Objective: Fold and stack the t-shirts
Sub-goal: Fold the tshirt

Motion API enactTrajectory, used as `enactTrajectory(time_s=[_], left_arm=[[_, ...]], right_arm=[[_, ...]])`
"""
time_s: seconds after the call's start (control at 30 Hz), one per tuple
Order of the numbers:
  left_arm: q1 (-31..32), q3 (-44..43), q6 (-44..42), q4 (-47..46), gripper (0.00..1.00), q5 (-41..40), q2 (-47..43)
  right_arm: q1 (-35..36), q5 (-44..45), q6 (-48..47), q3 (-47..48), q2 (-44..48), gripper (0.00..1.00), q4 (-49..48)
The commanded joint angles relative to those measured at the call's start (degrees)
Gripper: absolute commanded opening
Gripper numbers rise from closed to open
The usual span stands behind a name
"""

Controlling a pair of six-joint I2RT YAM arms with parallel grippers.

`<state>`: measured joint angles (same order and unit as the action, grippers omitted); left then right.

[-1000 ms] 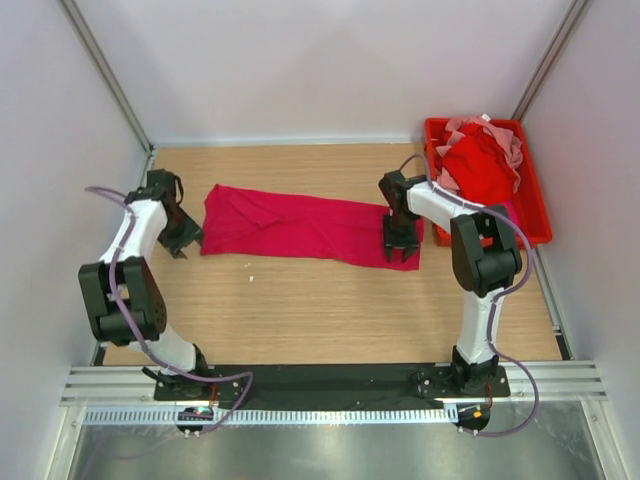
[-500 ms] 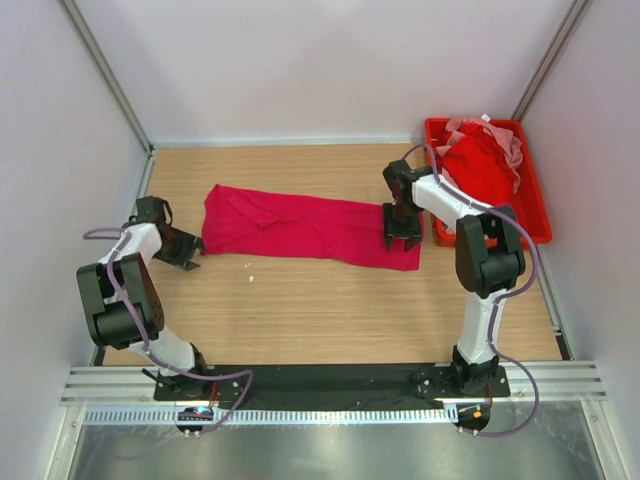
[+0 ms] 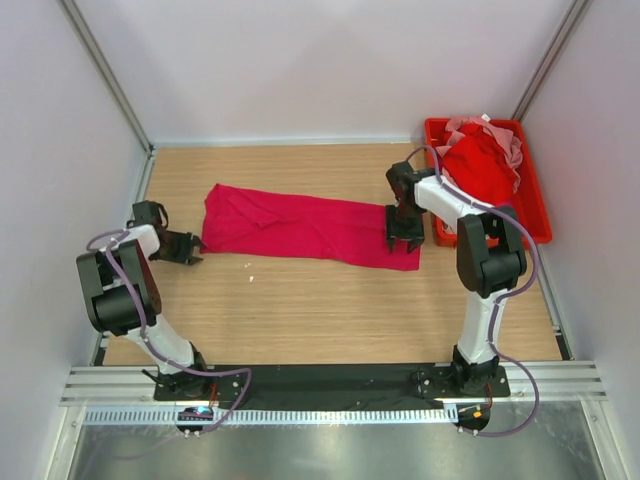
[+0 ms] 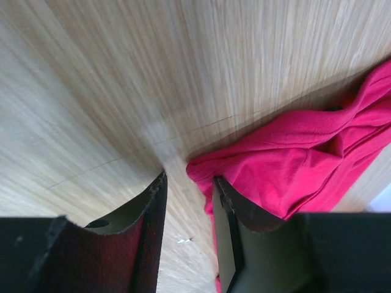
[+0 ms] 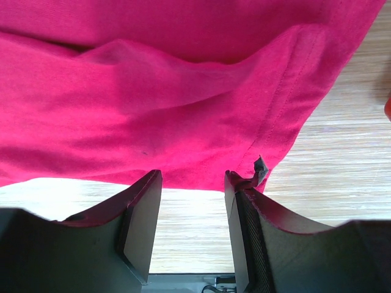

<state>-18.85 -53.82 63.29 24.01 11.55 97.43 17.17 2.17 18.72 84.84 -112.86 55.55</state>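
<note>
Lying across the middle of the table [image 3: 300, 310], the crimson-magenta t-shirt [image 3: 300, 225] was a long narrow band, its right end a little nearer than its left. The left arm [image 3: 125, 265] reached low over the table at the band's left end. Its jaws were released, with bare wood and the tip of the cloth's corner showing between the two fingers [image 4: 143, 226]. The rumpled left corner of the cloth sat just beside the right-hand finger, and I could not tell whether they touched.

The right arm [image 3: 470, 215] hung over the band's right end, beside the near right corner. Its jaws were also parted and grasped nothing. From the right wrist, the shirt's near hem ran just past the fingertips [image 5: 142, 213], with table showing in the gap between them. A small dark tag [image 5: 260, 166] stuck out from the hem close to the right-hand finger.

At the far right of the table stood a red bin [image 3: 537, 215]. Heaped in it were a red t-shirt [image 3: 480, 170] and a pale pink t-shirt [image 3: 512, 148], both unfolded. A tiny white speck [image 3: 251, 264] lay on the wood just near of the band's left half.
</note>
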Motion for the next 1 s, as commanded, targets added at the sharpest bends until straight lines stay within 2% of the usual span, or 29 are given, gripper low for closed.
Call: enactTrajectory(time_s=[0.0,0.13,0.3,0.43,0.6,0.7,0.83,0.97], left_arm=[[-0.5,-0.3,2.0,-4.0,0.37,1.4,1.7],[-0.4,-0.1,1.8,-5.3,0.35,0.9,3.1],[-0.5,-1.6,-0.3,-5.7,0.20,0.1,4.1],[-0.4,-3.1,-3.3,-4.1,0.13,-2.2,3.8],[-0.4,-4.5,-7.2,-2.7,0.05,-3.2,4.0],[-0.4,-6.1,-9.6,-2.0,0.00,-3.9,4.3],[-0.3,-8.7,-13.8,-0.7,0.00,-4.3,5.6],[-0.4,-11.4,-17.4,-0.5,0.00,-6.4,5.9]], right_arm=[[-0.3,-0.3,-0.6,-0.9,2.9,0.52,-0.5],[-0.3,0.1,-0.8,-1.5,2.1,0.52,-0.9],[-0.5,0.9,-0.7,-2.4,0.7,0.49,-1.3],[-1.0,1.9,-0.4,-3.1,-0.9,0.45,-2.3],[-2.2,2.0,0.4,-5.1,-1.7,0.31,-3.5],[-2.4,2.8,0.8,-7.7,-1.9,0.26,-5.1],[-3.5,5.1,1.5,-9.6,-3.9,0.13,-5.4],[-3.8,7.7,1.4,-10.9,-4.4,0.10,-4.4]])
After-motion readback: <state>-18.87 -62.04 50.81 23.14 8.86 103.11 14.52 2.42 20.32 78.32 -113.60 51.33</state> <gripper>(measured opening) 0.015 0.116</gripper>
